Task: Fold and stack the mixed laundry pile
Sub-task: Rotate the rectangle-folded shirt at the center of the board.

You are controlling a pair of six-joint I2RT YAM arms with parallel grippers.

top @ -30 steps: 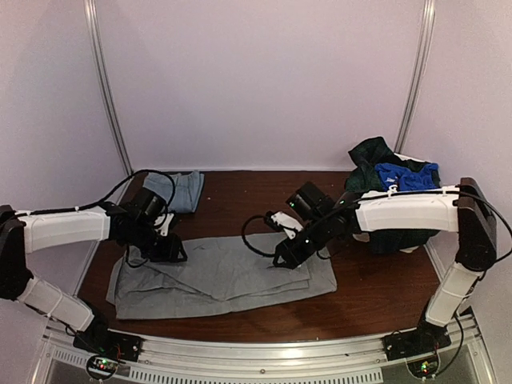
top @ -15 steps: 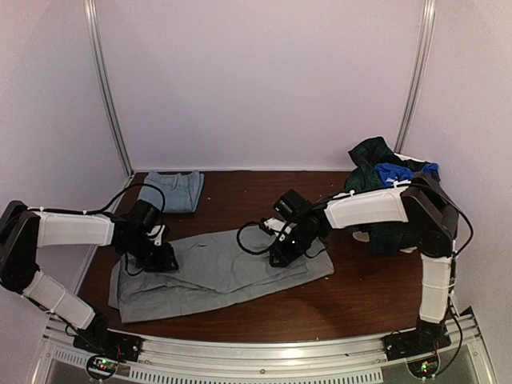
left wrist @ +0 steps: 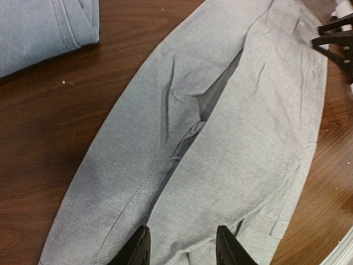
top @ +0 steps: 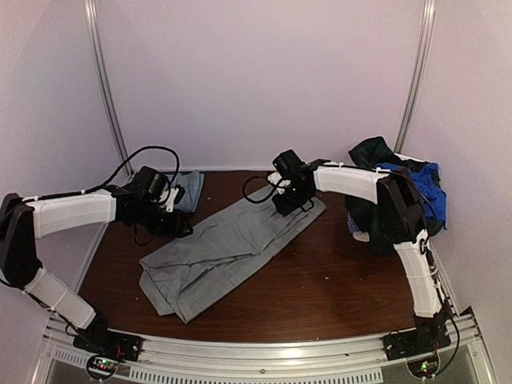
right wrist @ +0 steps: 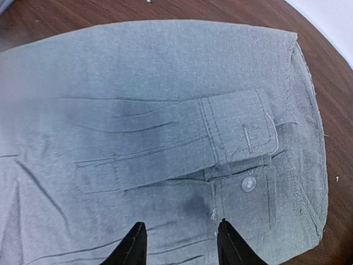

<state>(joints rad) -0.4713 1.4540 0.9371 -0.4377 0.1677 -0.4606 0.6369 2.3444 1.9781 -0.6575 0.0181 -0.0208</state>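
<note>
A grey shirt is laid near-left to far-right, sleeve cuff under the open right end effector [right wrist: 179, 233], other end by the open left end effector [left wrist: 182, 238].

- Grey shirt [right wrist: 154, 110] spread flat on the dark wooden table [right wrist: 343, 105].
- Button [right wrist: 249, 184] sits below a stitched flap.
- Right gripper [right wrist: 176, 243]: fingertips parted over the cloth.

Two claws: left gripper [top: 166, 219], right gripper [top: 286, 205]. One grey shirt [top: 224, 248] between them, one button [right wrist: 249, 184] near the right claw. One folded blue-grey garment [top: 190, 192] beside the left; one mixed laundry pile [top: 384, 172] beyond the right.
</note>
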